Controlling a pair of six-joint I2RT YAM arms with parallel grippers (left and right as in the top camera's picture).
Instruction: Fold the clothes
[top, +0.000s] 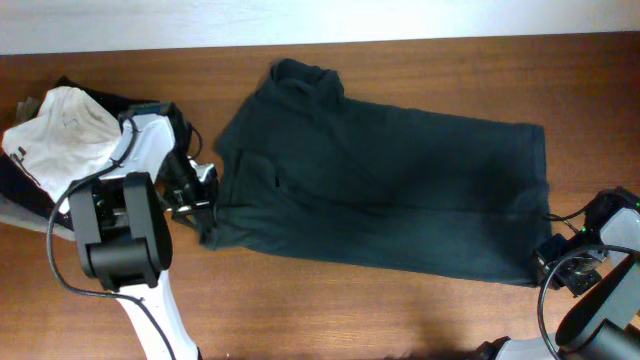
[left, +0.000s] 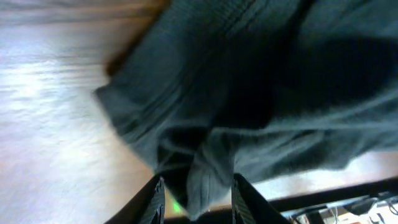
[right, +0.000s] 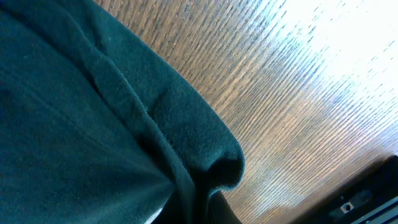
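Dark green garment (top: 385, 190): lying spread out across the middle of the table (top: 420, 310), reaching from about a third of the way across almost to the right edge; narrower top end pointing toward the far edge, left of the centre; some soft wrinkles running along its length.

Left gripper (top: 200, 205): sitting at the near-left corner of the garment, low on the table; jaws part open around a bunched fold of the cloth.

Left wrist view: showing the garment (left: 261, 93) crumpling and hanging down into the left gripper (left: 198, 199), with the fold filling the gap between the two fingers (left: 154, 200).

Right gripper (top: 548, 258): sitting at the near-right corner of the garment, close to the right edge of the table; jaws grasping the hem corner.

Right wrist view: showing the hem of the garment (right: 74, 124) puckering and lifting a little off the wood where entering the right gripper (right: 211, 208); fingertips mostly hiding under the cloth.

White cloth (top: 60, 130): lying crumpled near the far-left corner, resting on black clothes (top: 25, 185), apart from the garment.
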